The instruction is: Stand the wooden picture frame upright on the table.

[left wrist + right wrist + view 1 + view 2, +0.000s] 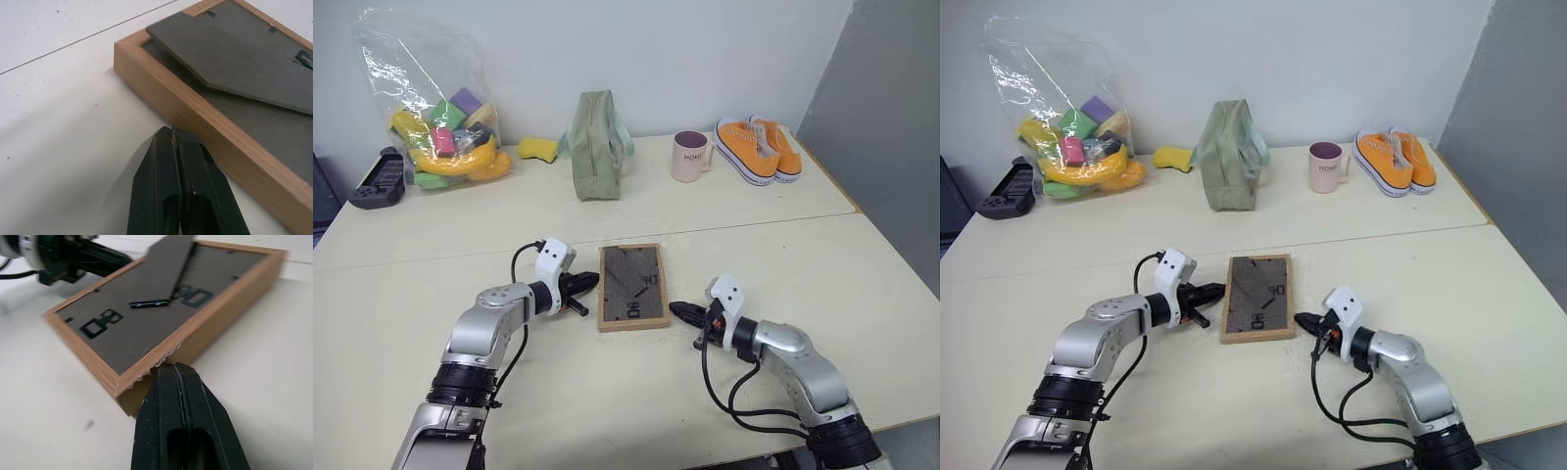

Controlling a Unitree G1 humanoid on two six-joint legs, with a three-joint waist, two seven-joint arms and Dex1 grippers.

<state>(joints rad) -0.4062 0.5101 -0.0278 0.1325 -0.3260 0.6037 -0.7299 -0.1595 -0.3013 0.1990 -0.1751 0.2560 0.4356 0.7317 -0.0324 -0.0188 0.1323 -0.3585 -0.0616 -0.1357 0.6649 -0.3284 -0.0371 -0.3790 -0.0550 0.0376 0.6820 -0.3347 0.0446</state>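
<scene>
The frame (632, 287) is lying flat, face down, on the near half of the tabletop (862, 264), just this side of the seam that is running across it. Its dark back is facing up, and the easel stand (166, 269) is lifting a little off that back rather than lying flush against it.

The left tool (589, 282) is sitting clenched, with nothing between its fingers, its tip right beside the frame's left long edge; in the left wrist view the closed fingertips (172, 134) are looking to be touching or all but touching the wooden side. The right tool (678, 310) is likewise clenched and holding nothing, pointing at the frame's near right corner. From the head views a narrow strip of tabletop is showing between its tip and the wood, while in the right wrist view the tip is sitting just at the chipped corner, so I cannot tell whether it is touching.

Along the far side of the tabletop, well apart from the frame, a clear bag of toys (440, 117) is slumping at the left, with a black object (380, 181) beside it. A yellow sponge (537, 149), a green pouch (597, 145) standing on end, a pink mug (689, 156) and a pair of orange shoes (759, 147) are lining up towards the right.
</scene>
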